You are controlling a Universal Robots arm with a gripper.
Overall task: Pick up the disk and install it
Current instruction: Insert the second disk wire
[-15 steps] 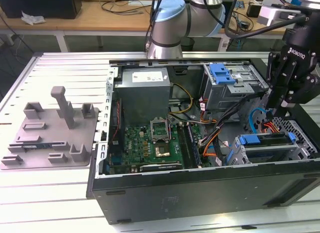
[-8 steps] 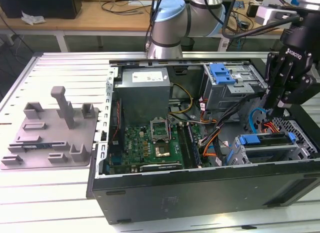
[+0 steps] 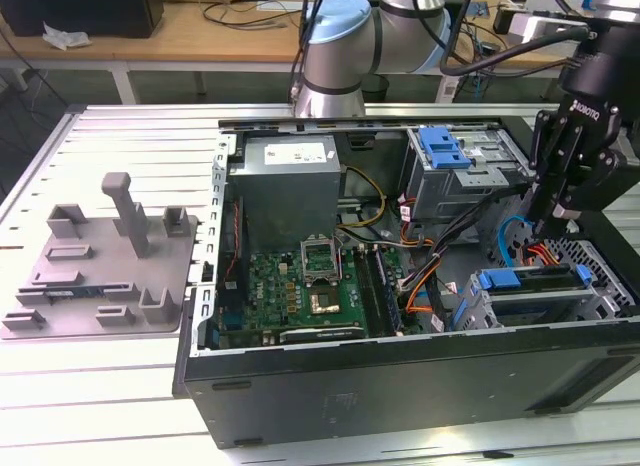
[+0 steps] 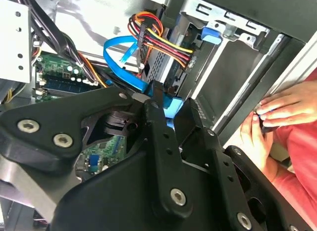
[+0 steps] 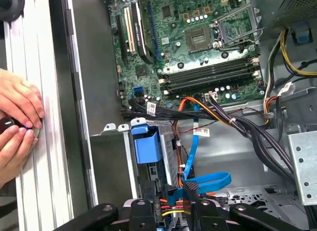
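The disk [image 3: 535, 279] stands on edge in the lower grey drive cage at the exterior view's right, inside the open computer case. Its blue carrier tab [image 5: 147, 144] shows in both wrist views [image 4: 210, 35]. My black gripper [image 3: 550, 224] hangs just above the disk's cabled end. It is open [image 5: 172, 213], its fingers [image 4: 153, 104] apart, with the red, yellow and orange power leads and a blue data cable [image 5: 208, 181] below the gap. It holds nothing.
A person's hands [image 5: 17, 117] rest on the slatted table beside the case wall [image 4: 282, 109]. A blue bracket [image 3: 445, 146] tops the upper cage. The motherboard [image 3: 300, 286] lies mid-case, and a grey fixture plate [image 3: 100, 266] sits at the exterior view's left.
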